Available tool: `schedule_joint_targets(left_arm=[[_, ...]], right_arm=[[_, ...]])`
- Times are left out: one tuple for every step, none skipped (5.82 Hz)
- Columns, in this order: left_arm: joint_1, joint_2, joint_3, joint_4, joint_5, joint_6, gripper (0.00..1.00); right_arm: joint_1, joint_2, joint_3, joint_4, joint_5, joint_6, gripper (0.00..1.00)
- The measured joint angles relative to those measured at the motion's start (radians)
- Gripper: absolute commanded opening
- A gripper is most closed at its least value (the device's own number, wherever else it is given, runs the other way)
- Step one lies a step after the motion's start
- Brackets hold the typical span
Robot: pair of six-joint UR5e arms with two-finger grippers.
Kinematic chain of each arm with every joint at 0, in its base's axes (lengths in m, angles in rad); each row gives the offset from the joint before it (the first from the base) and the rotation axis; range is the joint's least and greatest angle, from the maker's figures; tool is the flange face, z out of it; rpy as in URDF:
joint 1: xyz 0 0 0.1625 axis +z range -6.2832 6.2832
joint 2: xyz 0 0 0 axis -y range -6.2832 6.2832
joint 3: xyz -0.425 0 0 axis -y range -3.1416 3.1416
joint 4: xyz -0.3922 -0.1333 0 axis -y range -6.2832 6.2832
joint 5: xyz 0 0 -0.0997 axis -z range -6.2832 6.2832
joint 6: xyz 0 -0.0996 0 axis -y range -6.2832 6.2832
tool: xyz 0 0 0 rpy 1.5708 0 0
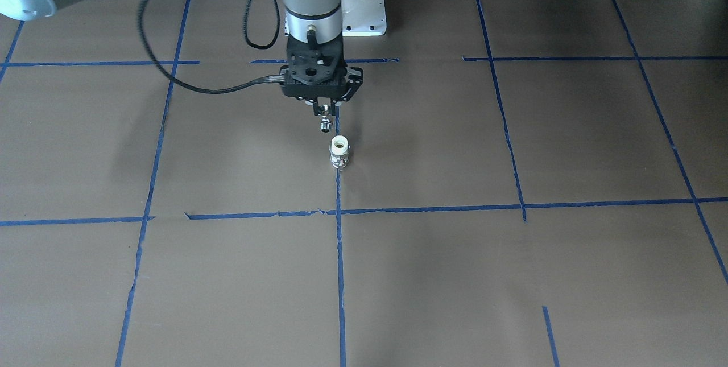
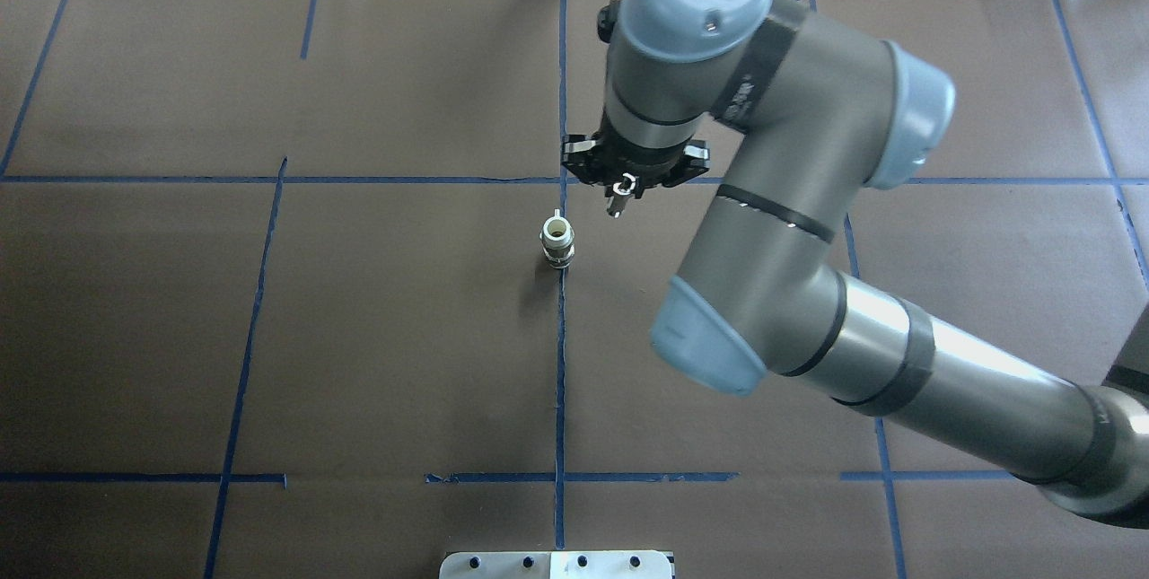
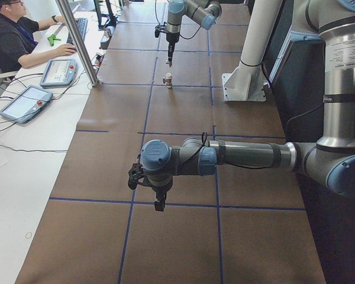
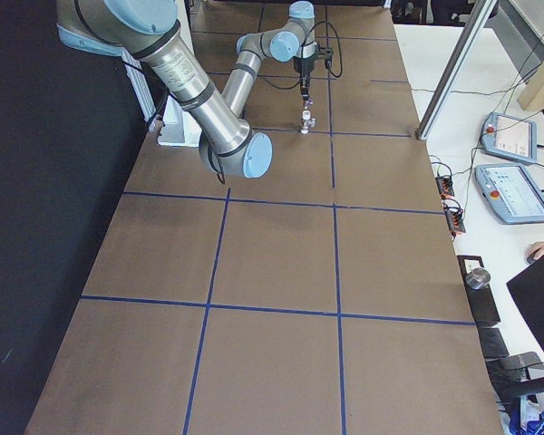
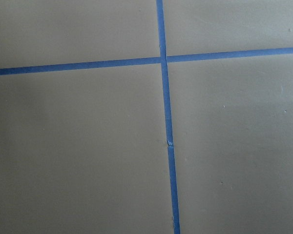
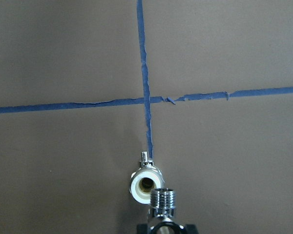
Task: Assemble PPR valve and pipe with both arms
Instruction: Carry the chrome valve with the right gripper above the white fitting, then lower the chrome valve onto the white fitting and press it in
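The PPR valve stands upright on a blue tape line, its white open end up and its small metal handle at the bottom. It also shows in the overhead view and the right wrist view. My right gripper points down and is shut on the chrome pipe, held above the table just beside the valve, apart from it. The pipe's threaded end hangs close to the valve's opening. My left gripper hangs over bare table far from both; I cannot tell whether it is open or shut.
The brown table is crossed by blue tape lines. The white pedestal base stands behind the right gripper. An operator sits by tablets and a metal pole at the table's far side.
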Motion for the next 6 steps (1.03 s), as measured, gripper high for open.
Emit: schedule_joint_targets(left_arm=[[0.0,0.0,0.0,0.0,0.0,0.0,1.0],[0.0,0.0,-0.001,0.0,0.0,0.0,1.0],[0.0,0.001,-0.002,0.0,0.0,0.0,1.0],[-0.001,0.001,-0.003,0.0,0.0,0.0,1.0],[-0.001,0.002,-0.003,0.0,-0.001,0.0,1.0],[-0.001,0.003,-0.006,0.0,-0.001,0.0,1.0]], right_arm=[[-0.013,0.018,-0.035,0.0,-0.021,0.008,0.0],[-0.017,0.032,-0.067,0.001,-0.037,0.009,0.0],[-0.019,0.041,-0.085,0.002,-0.046,0.008,0.0],[-0.02,0.044,-0.093,0.003,-0.055,0.004,0.0],[-0.02,0.045,-0.1,0.004,-0.064,-0.001,0.0],[-0.022,0.048,-0.108,0.005,-0.071,-0.003,0.0]])
